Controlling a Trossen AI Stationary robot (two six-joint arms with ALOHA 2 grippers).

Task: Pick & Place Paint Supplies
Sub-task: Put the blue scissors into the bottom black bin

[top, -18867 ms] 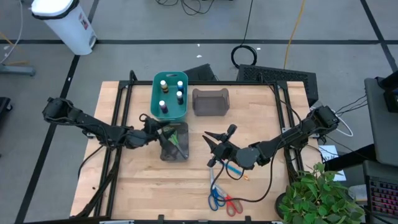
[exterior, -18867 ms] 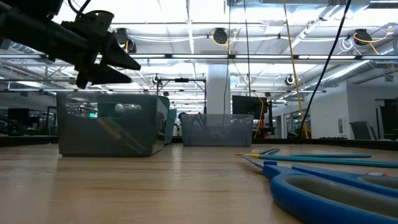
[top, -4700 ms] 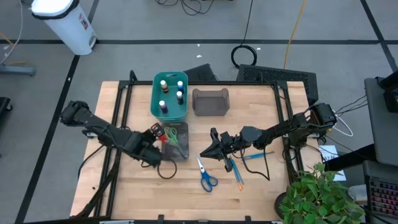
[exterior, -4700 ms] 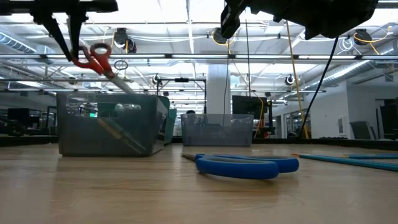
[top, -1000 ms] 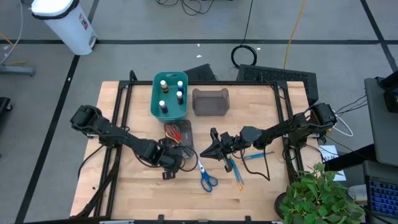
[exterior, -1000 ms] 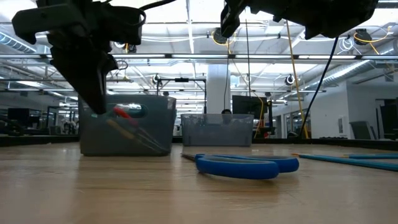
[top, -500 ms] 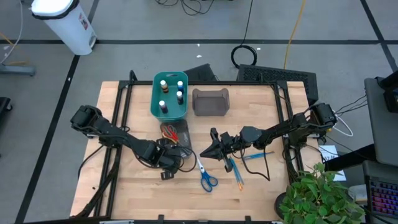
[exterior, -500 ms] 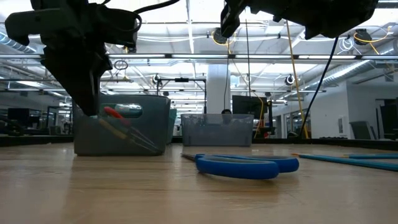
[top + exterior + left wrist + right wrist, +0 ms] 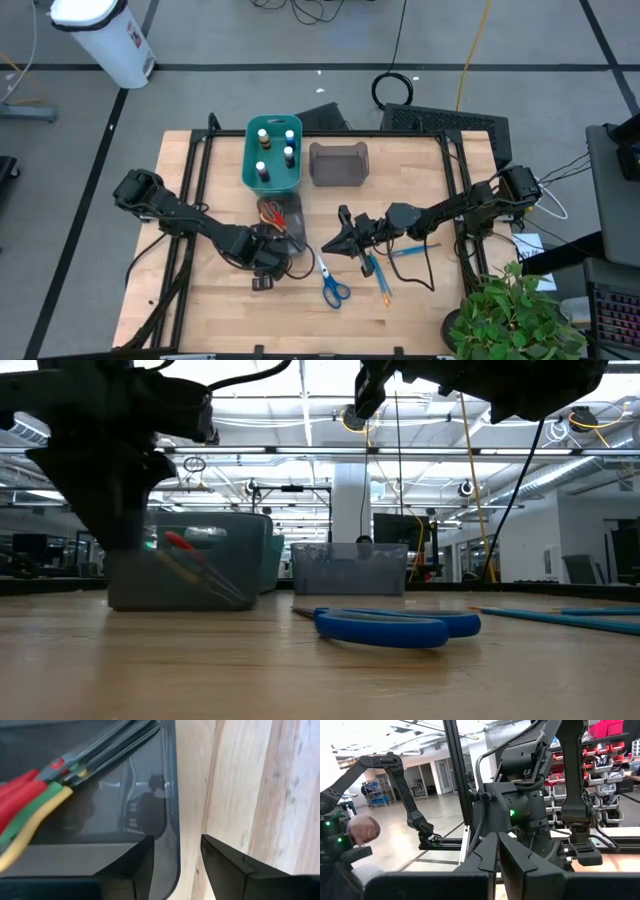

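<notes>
A clear grey bin (image 9: 281,223) stands on the table and holds red scissors (image 9: 272,212) and green-yellow scissors (image 9: 30,815). My left gripper (image 9: 177,865) points down at the bin's near end, open. One finger stands inside the bin wall (image 9: 172,795) and one outside, neither touching it. Blue scissors (image 9: 329,281) lie flat on the wood to the bin's right. Two blue brushes with orange tips (image 9: 381,281) lie beyond them. My right gripper (image 9: 331,243) hangs shut above the table, holding nothing.
A teal bin (image 9: 273,155) with white-capped bottles and a second grey bin (image 9: 338,163) stand at the far side. Another blue brush (image 9: 411,250) lies under my right arm. A plant (image 9: 520,315) crowds the near right corner. A person's hand (image 9: 362,830) shows beyond the table.
The grey bin with the scissors has slid a little toward the table's left edge. My left gripper has stayed at the bin's near end and has tipped slightly.
</notes>
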